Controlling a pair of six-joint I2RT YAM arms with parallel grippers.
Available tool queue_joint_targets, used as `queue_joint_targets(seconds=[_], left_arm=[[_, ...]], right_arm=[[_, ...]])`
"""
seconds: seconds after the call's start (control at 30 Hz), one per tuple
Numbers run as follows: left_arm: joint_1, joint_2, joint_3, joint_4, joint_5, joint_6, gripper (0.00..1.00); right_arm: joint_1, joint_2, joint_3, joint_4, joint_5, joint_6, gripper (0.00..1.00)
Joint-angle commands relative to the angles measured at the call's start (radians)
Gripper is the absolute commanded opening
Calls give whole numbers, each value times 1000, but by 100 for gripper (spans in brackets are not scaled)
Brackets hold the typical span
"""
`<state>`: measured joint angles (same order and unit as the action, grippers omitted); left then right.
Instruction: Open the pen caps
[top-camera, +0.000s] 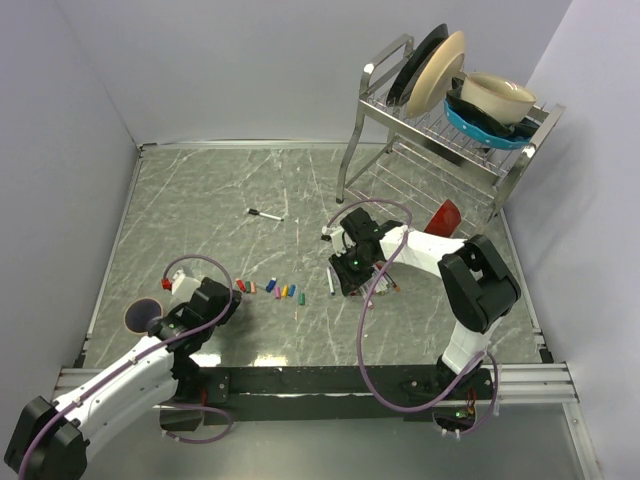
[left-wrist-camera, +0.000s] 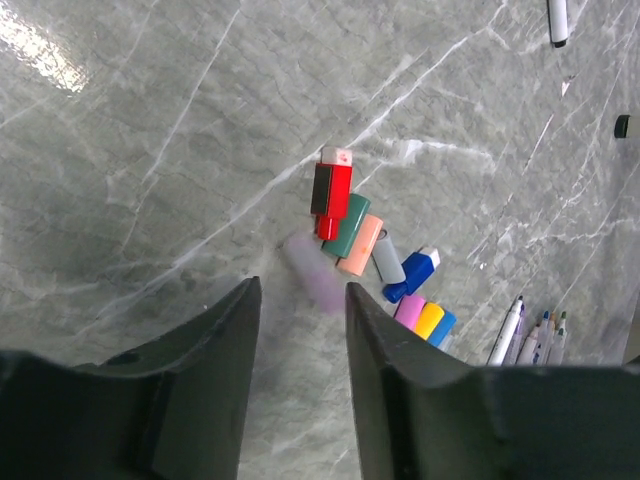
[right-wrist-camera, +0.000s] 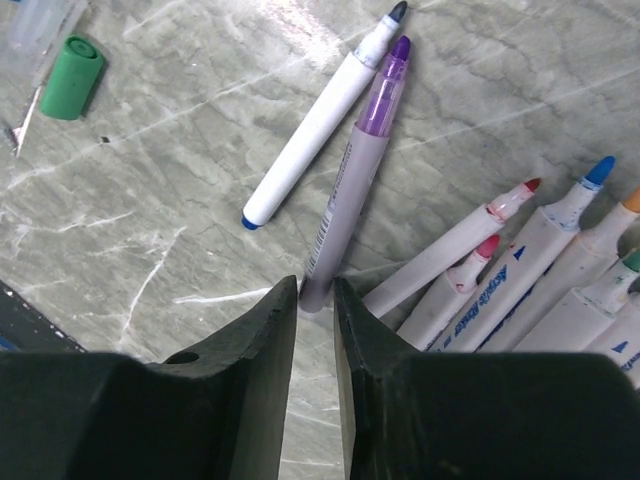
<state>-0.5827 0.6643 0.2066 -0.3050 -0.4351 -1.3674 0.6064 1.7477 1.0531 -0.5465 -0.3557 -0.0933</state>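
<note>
Presently the left gripper (left-wrist-camera: 300, 300) sits low over the table (left-wrist-camera: 120, 150), its fingers partly open and nothing gripped. A small lilac shape (left-wrist-camera: 315, 272), too blurred to identify, lies at the mouth of the gap. Just beyond it the caps (left-wrist-camera: 372, 250) lie in a loose slanting row, touching or nearly so: red, green, salmon, grey, blue, then pink, yellow and light blue. From above, that row sits near the table's middle, between the two arms.

The right gripper (right-wrist-camera: 316, 292) has its fingers drawn close, loosely around the butt end of a purple marker (right-wrist-camera: 352, 175), whose bare purple tip points away. A white pen (right-wrist-camera: 318, 128) with a bare dark tip lies just beside it, the two tips nearly touching. To the right a bunch of uncapped markers (right-wrist-camera: 520, 275) lies fanned, with tips in red, pink, blue, orange and green. A green cap (right-wrist-camera: 72, 63) lies apart at the far left of that view.

A lone pen (top-camera: 266, 214) with a black end lies farther back. A dish rack (top-camera: 440, 110) stands in the far right corner.
</note>
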Motion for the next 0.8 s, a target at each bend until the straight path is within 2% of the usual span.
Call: queue_joint_targets(seconds=[0.0,0.3,0.37,0.4,0.5,0.6,0.7,0.77], left_arm=[[4,-11,-1,1,2,-13,48],[4,-31,23,-16,-13,16,64],[4,-32,45,0,-20,59,73],[4,-31,66,12,-28,77,82],[7,-5,129,87,-28,190,96],[36,75,229,157,-4,304,99],[110,223,365,191,50,378,99],[178,368,445,188,137,398,99]], right_arm=[[-3,-42,38,-12,-43,-19,31],[-13,-227,36,-24,-100,-111,34],[-30,-264,38,-44,-132,-167,34],[-36,-313,28,-41,-179,-183,34],[-56,-425,-7,-24,-238,-238,35],[-62,-534,-48,16,-261,-264,36],[-71,-623,-90,65,-250,-273,37],[-77,-666,-110,106,-232,-270,38]])
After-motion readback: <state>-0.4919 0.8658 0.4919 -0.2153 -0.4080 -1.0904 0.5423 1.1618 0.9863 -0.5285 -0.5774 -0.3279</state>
